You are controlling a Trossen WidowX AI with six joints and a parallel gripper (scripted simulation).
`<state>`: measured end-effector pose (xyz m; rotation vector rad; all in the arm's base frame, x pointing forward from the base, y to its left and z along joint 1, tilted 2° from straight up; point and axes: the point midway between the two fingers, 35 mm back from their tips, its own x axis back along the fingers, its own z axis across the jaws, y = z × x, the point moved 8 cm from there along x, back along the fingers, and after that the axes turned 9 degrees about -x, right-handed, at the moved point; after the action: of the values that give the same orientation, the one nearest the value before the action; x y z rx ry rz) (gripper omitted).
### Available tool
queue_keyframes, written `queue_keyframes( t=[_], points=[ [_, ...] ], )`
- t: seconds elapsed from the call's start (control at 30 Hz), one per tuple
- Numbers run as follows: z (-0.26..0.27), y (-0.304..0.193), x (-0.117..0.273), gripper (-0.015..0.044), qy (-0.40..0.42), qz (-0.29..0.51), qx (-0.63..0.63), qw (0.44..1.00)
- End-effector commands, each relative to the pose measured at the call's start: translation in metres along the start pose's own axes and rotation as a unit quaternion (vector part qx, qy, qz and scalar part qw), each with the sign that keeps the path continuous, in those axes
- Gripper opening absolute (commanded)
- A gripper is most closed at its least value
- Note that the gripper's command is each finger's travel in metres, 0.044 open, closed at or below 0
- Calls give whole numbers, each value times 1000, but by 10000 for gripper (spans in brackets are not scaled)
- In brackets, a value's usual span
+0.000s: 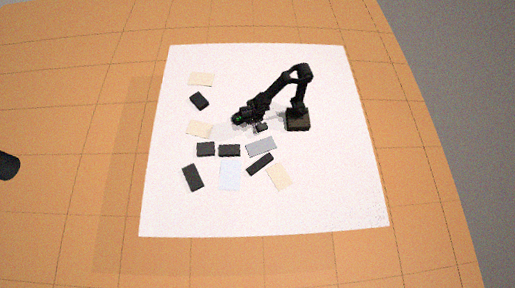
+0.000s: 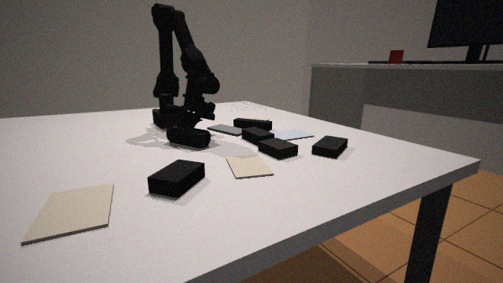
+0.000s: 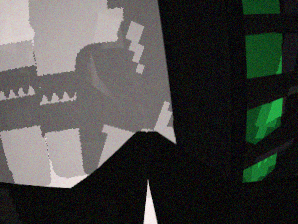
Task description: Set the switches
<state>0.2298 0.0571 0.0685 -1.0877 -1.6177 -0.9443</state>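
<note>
The controller unit [image 1: 235, 120] [image 2: 188, 137] [image 3: 207, 65] is a dark block beside the arm's lower end, partly covered by it in the top view. In the wrist view it fills the right side, and several green switch ends [image 3: 264, 55] show in a column at the right edge. Switch numbers and the exact tilt of each rocker are too dark to read; the underside label is hidden. My gripper [image 3: 145, 141] has its fingertips at the bottom middle of the wrist view, left of the switch column. Contact with the unit cannot be told.
A dark module [image 1: 199, 100] [image 2: 177, 178] lies near a cream plate [image 1: 201, 79] [image 2: 72, 212]. Another cream plate [image 1: 199, 129] [image 2: 249, 166], two dark blocks [image 1: 205, 149] [image 1: 229, 150], a grey plate [image 1: 261, 147] and a long dark bar [image 1: 260, 164] lie across the bench.
</note>
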Motion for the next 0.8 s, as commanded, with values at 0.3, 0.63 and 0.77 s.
queue_keyframes(
  t=[0.3, 0.63, 0.77],
  points=[
    [-16, 8, -6, 0, -7, 0, -5, 1000],
    [-25, 15, -8, 0, -8, 0, -5, 1000],
    [-29, 18, -9, 0, -8, 0, -5, 1000]
  ],
)
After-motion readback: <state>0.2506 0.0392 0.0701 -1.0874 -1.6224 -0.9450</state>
